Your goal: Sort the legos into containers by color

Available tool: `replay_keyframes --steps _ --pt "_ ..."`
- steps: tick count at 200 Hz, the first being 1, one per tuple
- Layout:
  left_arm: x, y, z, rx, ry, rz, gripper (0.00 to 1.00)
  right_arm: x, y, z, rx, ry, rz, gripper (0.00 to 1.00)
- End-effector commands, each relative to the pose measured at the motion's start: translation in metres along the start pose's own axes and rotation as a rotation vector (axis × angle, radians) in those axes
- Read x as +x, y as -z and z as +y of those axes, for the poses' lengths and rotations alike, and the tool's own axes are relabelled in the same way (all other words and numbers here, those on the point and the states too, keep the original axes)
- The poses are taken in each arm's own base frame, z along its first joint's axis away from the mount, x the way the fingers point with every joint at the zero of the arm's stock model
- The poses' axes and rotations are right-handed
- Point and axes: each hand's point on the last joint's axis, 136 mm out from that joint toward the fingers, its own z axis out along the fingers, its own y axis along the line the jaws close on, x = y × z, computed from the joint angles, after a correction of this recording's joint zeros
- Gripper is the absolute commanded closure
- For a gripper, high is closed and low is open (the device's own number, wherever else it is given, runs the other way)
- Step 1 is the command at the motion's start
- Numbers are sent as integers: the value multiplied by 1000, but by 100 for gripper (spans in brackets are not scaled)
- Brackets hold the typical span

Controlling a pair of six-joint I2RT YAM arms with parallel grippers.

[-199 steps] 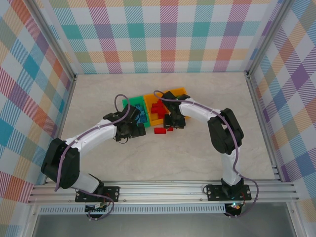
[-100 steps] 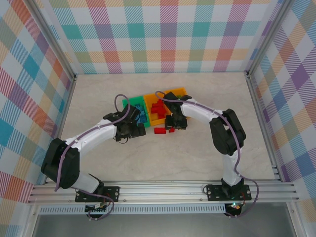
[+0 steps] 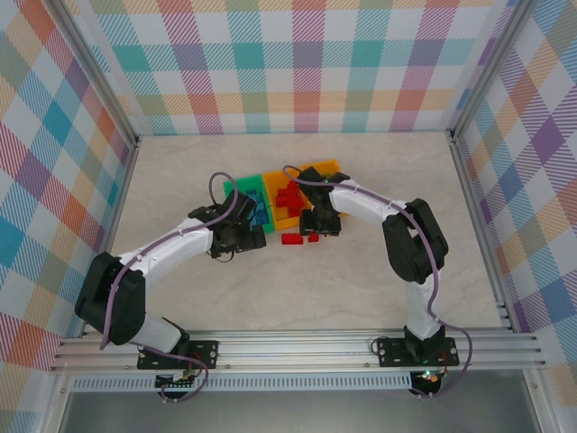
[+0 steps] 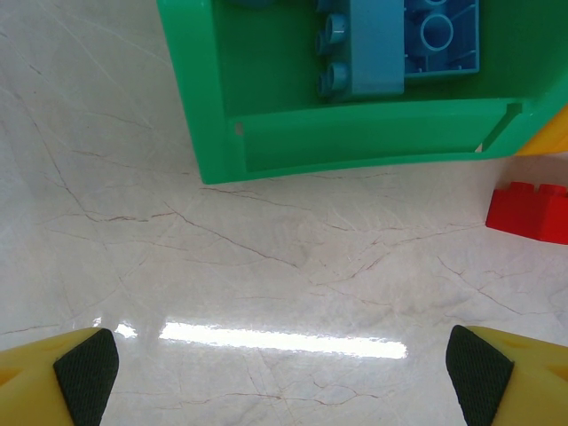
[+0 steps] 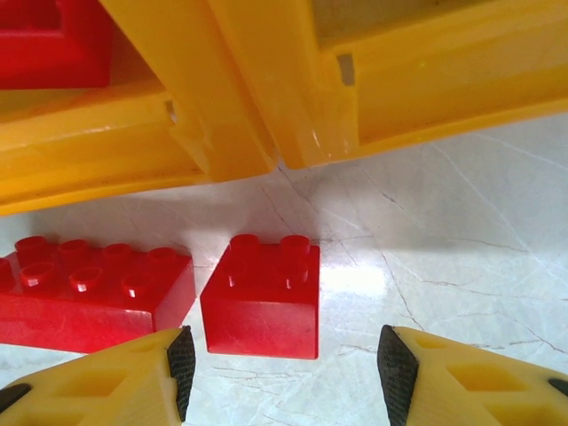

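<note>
Two red legos lie on the table in front of the containers: a small square one (image 5: 260,297) (image 3: 312,236) and a longer one (image 5: 93,288) (image 3: 291,239). My right gripper (image 5: 286,368) (image 3: 320,227) is open low over the table, with the small brick between its fingers, close to the left pad and untouched. Behind the bricks stand two orange bins (image 5: 106,133) (image 5: 426,80); the left one (image 3: 270,180) holds several red bricks. The green bin (image 4: 204,106) (image 3: 236,189) holds blue bricks (image 4: 399,44). My left gripper (image 4: 282,377) (image 3: 251,233) is wide open over bare table just in front of it.
The second orange bin (image 3: 329,170) stands behind and to the right of the first. The long red brick (image 4: 532,213) shows at the right edge of the left wrist view. Both arms reach in close together at the bins. Metal frame posts and checked walls ring the table.
My right gripper has edged slightly nearer the small red brick and its jaws have spread a little wider. The left arm has not moved.
</note>
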Motion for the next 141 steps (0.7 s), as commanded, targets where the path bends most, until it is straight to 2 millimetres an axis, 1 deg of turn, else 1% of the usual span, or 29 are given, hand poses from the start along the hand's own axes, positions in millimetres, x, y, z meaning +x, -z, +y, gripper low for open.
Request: replay_keyframes --steps 1,37,62,74,94,104,125,141 --pt "-1 10 2 -12 -1 -23 3 -2 -5 4 -5 -1 21 42" --pt "-1 11 3 -11 4 -26 3 -5 -11 5 8 5 31 45" --pt "-1 11 3 -11 6 -27 3 2 -19 -4 47 3 58 50" --pt "-2 11 3 -12 7 -28 3 4 -18 -7 51 -1 56 54" --pt "-1 10 3 -12 7 -26 3 4 -11 -7 40 -8 33 63" --pt "-1 10 2 -12 7 -24 3 3 -7 -6 34 -7 25 65" --pt "-1 9 2 -9 7 -22 3 2 0 -4 30 -5 17 68" --pt "-2 10 2 -9 6 -25 3 -2 13 0 13 -6 -7 68"
